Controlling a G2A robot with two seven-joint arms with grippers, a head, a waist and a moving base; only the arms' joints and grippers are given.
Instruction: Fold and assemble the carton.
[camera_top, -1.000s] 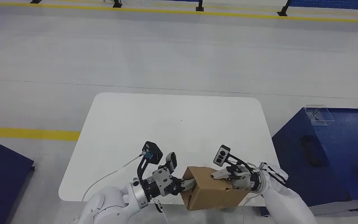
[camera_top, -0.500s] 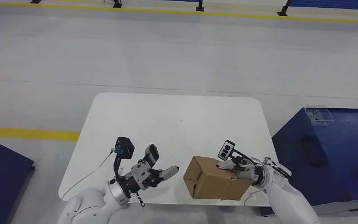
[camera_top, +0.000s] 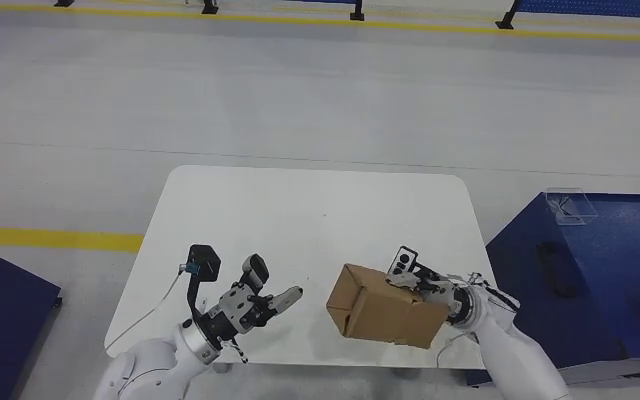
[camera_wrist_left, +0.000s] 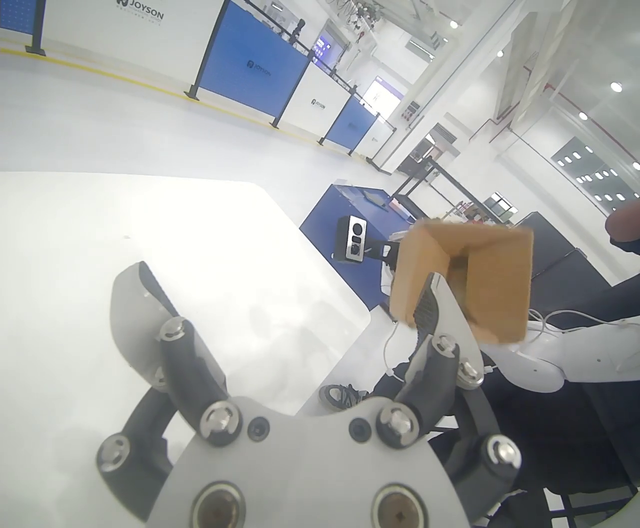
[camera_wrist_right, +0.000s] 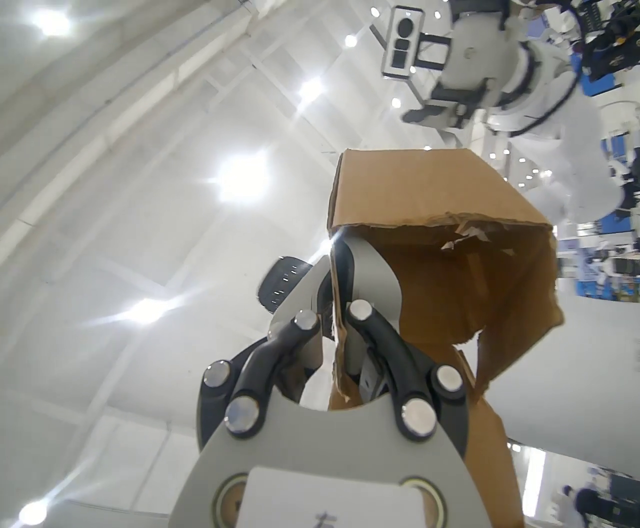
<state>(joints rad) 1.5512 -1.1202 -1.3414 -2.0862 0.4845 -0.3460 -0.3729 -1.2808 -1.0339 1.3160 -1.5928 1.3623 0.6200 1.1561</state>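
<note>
A brown cardboard carton (camera_top: 385, 305) hangs tilted over the front right part of the white table (camera_top: 300, 210). My right gripper (camera_top: 428, 288) is at the carton's right end. In the right wrist view the gripper (camera_wrist_right: 332, 270) is shut on one wall of the carton (camera_wrist_right: 430, 200), whose open end has torn flaps. My left gripper (camera_top: 272, 300) stands open to the left of the carton, a clear gap away, above the table's front edge. In the left wrist view that gripper (camera_wrist_left: 285, 295) holds nothing, and the carton (camera_wrist_left: 470, 280) floats beyond one fingertip (camera_wrist_left: 432, 300).
A blue cabinet (camera_top: 570, 270) stands just right of the table, with a clear plastic box (camera_top: 570, 203) on top. The table's front edge (camera_top: 290, 358) runs close under both grippers. The back and middle of the table are bare white surface.
My left gripper has let go of the carton's left end and drawn back to the left, open. The right gripper has kept the carton and tilted it, shifting it slightly away.
</note>
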